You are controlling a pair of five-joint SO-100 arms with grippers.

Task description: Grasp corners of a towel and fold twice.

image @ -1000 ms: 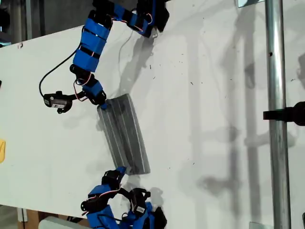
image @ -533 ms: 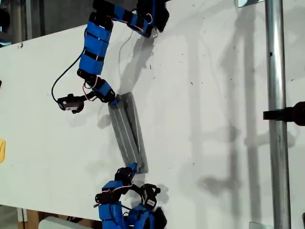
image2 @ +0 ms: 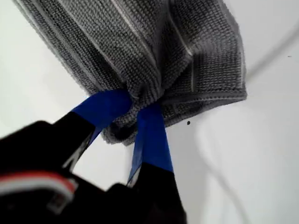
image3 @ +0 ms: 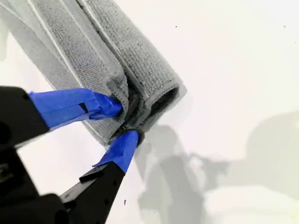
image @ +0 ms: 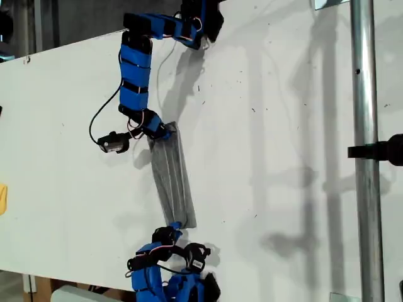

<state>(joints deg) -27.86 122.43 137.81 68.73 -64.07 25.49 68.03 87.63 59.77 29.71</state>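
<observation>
The grey striped towel [image: 171, 176] lies on the white table [image: 283, 126] as a narrow folded strip, running up and down the middle of the exterior view. A blue arm reaching in from the exterior view's top grips the strip's upper end [image: 162, 132]. Another arm at the bottom has its fingers parted at its lower end [image: 176, 225]. The wrist views do not show which arm is which. My first gripper [image2: 135, 100] is shut on a bunched corner of the towel [image2: 140, 37]. My second gripper [image3: 124, 121] is parted at the layered end of the towel [image3: 84, 42].
A vertical metal pole [image: 365, 157] with a black clamp [image: 378, 151] stands at the exterior view's right. A small yellow object [image: 2, 198] shows at that view's left edge. The table's far edge runs along the upper left. A black cable [image: 101, 116] loops beside the upper arm.
Both grippers have moved toward the exterior view's right, carrying the towel's edge with them. The towel has gone from a wider to a narrower folded strip.
</observation>
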